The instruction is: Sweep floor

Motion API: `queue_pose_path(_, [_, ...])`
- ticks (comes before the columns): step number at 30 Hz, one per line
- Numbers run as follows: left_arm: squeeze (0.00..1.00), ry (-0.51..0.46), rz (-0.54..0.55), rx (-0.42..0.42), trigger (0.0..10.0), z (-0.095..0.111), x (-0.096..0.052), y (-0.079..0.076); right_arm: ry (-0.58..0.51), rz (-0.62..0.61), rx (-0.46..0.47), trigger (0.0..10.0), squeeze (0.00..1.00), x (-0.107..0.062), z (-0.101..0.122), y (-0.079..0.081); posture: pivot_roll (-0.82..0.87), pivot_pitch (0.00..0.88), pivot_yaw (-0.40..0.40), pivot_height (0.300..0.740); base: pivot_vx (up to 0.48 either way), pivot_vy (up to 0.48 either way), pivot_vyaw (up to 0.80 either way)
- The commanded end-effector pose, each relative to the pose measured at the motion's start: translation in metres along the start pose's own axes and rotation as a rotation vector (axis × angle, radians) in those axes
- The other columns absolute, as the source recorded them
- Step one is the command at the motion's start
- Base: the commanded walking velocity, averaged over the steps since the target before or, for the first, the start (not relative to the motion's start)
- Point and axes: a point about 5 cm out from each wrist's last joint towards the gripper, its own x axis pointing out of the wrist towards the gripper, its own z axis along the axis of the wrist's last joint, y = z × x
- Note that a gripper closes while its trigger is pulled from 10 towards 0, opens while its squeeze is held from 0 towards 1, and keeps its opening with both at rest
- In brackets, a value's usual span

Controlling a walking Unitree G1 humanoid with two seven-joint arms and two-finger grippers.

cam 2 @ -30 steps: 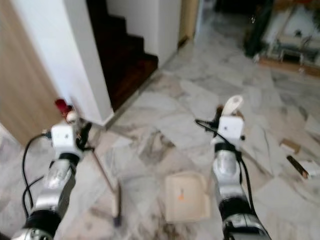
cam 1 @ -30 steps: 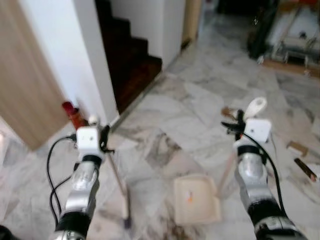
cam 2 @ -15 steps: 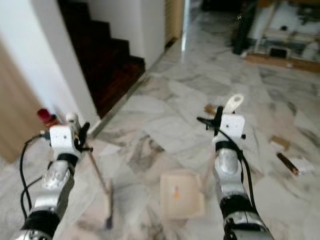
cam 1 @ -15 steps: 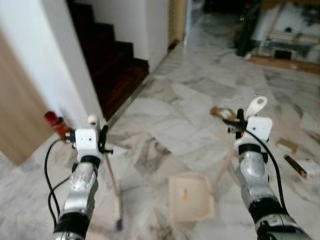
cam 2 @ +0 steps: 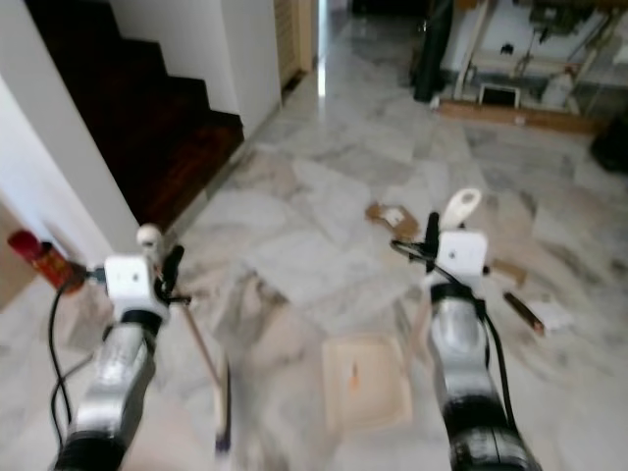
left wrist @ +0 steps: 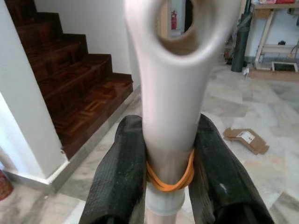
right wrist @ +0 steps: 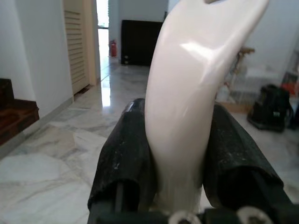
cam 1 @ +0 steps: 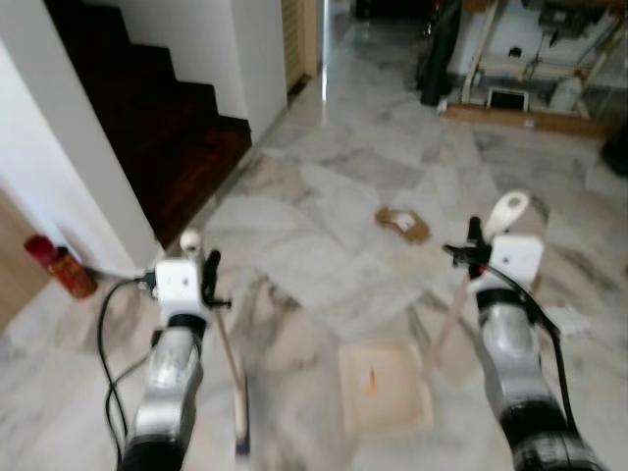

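The lower end of the broom (cam 1: 234,392) below the left gripper (left wrist: 169,158) is smeared by motion blur — its bristles cannot be made out. The dustpan (cam 1: 385,386) beneath the right gripper (right wrist: 180,154) is softened too, and the orange mark on it cannot be identified. The handle top (right wrist: 205,56) is cut off by the frame's edge.

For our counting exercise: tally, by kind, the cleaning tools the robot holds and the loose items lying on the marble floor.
Brooms: 1, in the left gripper
Dustpans: 1, in the right gripper
Flattened cardboard pieces: 1
Red bottles: 1
Other brown pieces: 1
Dark stick-like items: 1
White sheets: 1
Total: 7
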Motion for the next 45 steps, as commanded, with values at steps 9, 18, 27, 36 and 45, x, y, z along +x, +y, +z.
queue_pose_path(9, [0.00,-0.049,0.059,0.047,10.0,0.016,0.002,0.025,-0.057,0.116,0.040,10.0,0.00,0.008,0.018,0.034,0.11,0.040,-0.010,0.740,0.279,0.000,0.53])
queue_pose_path(18, [0.00,-0.032,0.026,0.040,10.0,0.016,0.001,0.020,-0.036,0.061,0.090,10.0,0.00,0.002,0.013,0.033,0.11,0.022,0.033,0.740,0.282,0.000,0.00])
queue_pose_path(27, [0.00,-0.028,0.001,0.043,10.0,0.018,0.005,0.017,-0.026,0.069,0.114,10.0,0.00,0.000,0.012,0.037,0.09,0.000,0.048,0.740,0.291,0.000,0.00])
queue_pose_path(36, [0.00,-0.028,-0.012,0.033,10.0,0.019,0.005,0.013,-0.022,0.074,0.114,10.0,0.00,-0.001,0.011,0.038,0.10,0.014,0.042,0.740,0.294,0.000,0.00])
queue_pose_path(45, [0.00,-0.016,0.002,0.039,10.0,0.016,0.001,0.016,-0.017,0.098,0.098,10.0,0.00,-0.004,0.011,0.042,0.10,0.040,0.038,0.740,0.303,0.000,0.00])
